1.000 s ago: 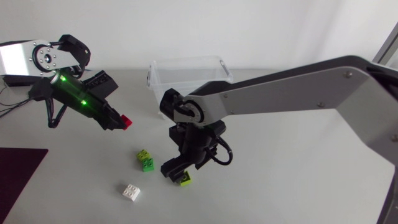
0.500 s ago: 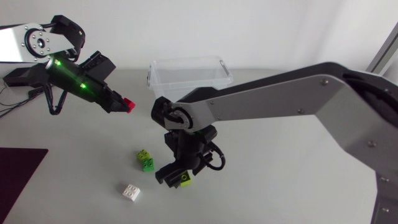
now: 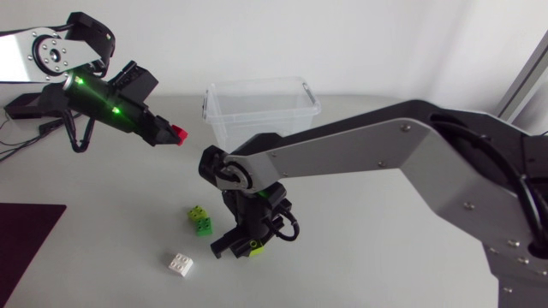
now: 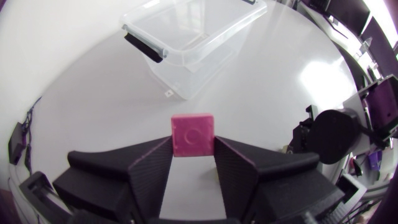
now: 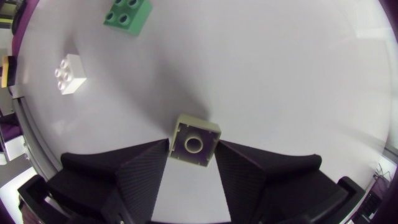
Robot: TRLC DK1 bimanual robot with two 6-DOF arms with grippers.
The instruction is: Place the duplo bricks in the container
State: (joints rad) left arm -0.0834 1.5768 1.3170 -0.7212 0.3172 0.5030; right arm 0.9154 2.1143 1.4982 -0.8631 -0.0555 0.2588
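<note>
Left gripper above table, left of clear container; fingers clamped on red brick from both sides. Right gripper low near table, closed on lime brick, hollow underside toward wrist camera. Green brick stack and white brick loose on table beside right gripper. Small mark on container wall, unreadable.

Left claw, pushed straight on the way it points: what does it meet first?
Probably the clear plastic container, straight ahead of the left claw and its red duplo brick; height is unclear.
</note>
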